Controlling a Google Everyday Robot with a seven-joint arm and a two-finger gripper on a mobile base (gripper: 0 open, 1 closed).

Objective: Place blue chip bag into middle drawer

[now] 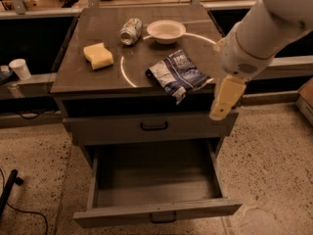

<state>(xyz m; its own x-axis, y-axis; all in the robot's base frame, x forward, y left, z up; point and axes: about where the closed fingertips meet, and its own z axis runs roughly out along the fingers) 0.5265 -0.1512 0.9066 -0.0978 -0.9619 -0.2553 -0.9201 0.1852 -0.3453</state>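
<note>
From where I stand, the shiny dark blue and white plastic chip bag [178, 75] lies flat on the brown cabinet top [93, 77], near its front right edge, with one crumpled corner poking over the lip. The robot's cream-coloured gripper [223, 102] hangs from the white arm just right of the bag, by the cabinet's front corner and not touching it. It is spread wide open. Below, the wide grey metal drawer [151, 182] stands pulled out with its floor bare, and the grey drawer front with the black handle [154, 126] above it is shut. So the step in hand looks like the reach for the bag. To do it well, I'd say the gripper should come in above the top and descend over the bag's crinkled near edge, since slick film will likely slide under a flat press (a pinch on a fold ought to hold better). It should also stay clear of the white bowl [166, 31], the silver can [130, 31] and the yellow sponge block [99, 56] farther back.
</note>
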